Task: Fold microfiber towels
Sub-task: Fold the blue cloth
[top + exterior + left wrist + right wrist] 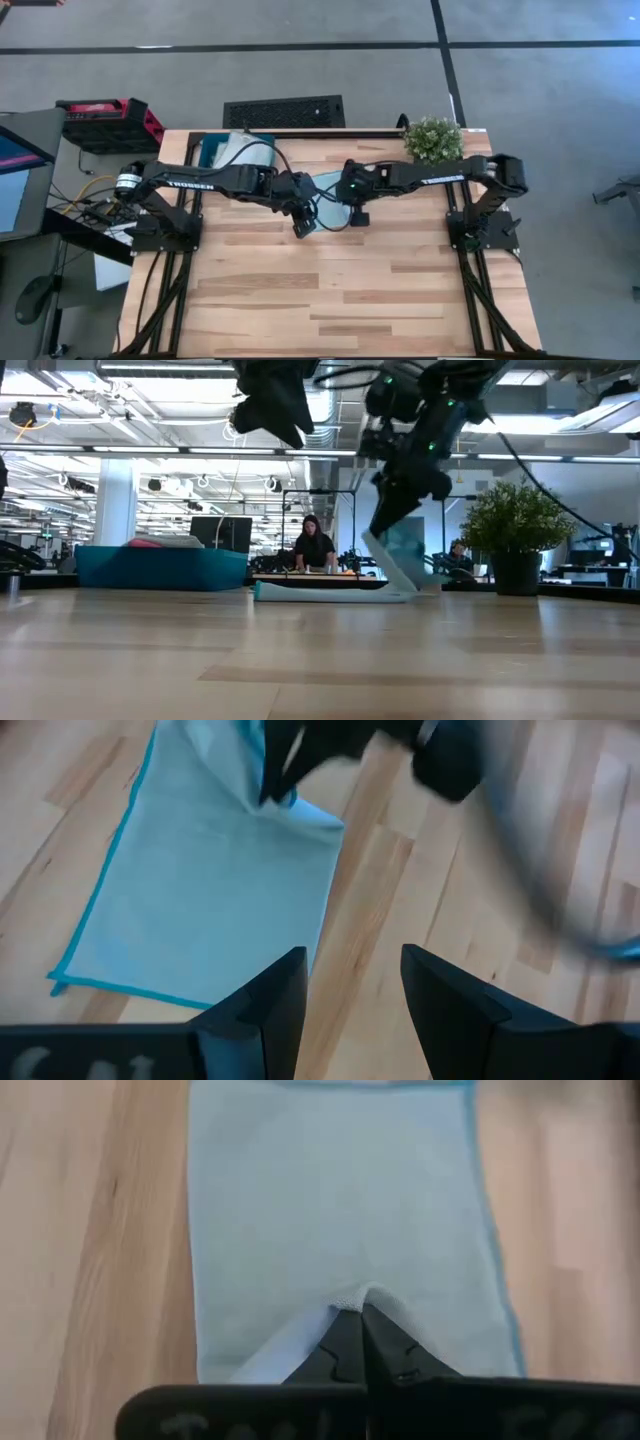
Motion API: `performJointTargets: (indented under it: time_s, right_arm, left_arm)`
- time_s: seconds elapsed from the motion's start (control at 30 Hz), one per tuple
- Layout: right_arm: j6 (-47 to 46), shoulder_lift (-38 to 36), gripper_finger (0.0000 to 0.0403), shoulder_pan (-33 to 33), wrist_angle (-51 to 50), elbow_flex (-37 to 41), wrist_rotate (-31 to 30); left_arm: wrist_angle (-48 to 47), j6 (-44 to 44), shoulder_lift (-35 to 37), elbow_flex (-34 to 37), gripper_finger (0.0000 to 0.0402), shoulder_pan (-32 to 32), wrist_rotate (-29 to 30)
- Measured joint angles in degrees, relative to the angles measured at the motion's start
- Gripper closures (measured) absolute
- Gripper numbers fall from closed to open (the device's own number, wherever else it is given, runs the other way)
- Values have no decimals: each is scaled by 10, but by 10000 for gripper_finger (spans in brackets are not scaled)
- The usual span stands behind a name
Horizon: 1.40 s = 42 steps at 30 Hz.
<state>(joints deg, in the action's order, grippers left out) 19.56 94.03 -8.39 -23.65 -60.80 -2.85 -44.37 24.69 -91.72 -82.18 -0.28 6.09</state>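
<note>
A light blue microfiber towel lies flat on the wooden table near its middle, with its right end raised. My right gripper is shut on that end; in the left wrist view it shows at the towel's far end. My left gripper hovers open above the table just beside the towel's near edge, touching nothing. In the high view both arms cover most of the towel. A dark teal tray at the far left holds more cloths. My right gripper pinches the edge of the towel's right end, about midway across its width, between its two fingers. The fingers slant down from the table's right. The cloth peaks up at the fingertips; that end is lifted, and the rest lies on the table.
A potted plant stands at the table's far right corner. The teal tray sits at the far left edge. Bare wood stretches across the near half of the table. People sit at desks in the room beyond.
</note>
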Motion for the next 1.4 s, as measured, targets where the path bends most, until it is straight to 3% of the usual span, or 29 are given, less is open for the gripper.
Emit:
performJointTargets:
  time_s: [0.27, 0.57, 0.93, 1.17, 1.27, 1.4]
  right_arm:
    - [53, 94, 402, 29, 8, -101, 22]
    - [123, 143, 403, 35, 2, -191, 34]
    - [135, 152, 403, 21, 55, -198, 60]
    - [154, 151, 403, 20, 68, -198, 66]
    - [154, 151, 403, 20, 79, -198, 80]
    - [156, 151, 403, 20, 98, -198, 87]
  left_arm:
    - [-19, 6, 0, -20, 246, -2, 6]
    - [-55, 7, 3, -47, 246, -2, 8]
    - [-114, 45, 20, -59, 246, -18, 76]
    - [-228, 145, 54, -59, 246, -36, 146]
    - [-287, 187, 56, -57, 246, -42, 153]
    - [-293, 200, 56, -35, 246, -43, 142]
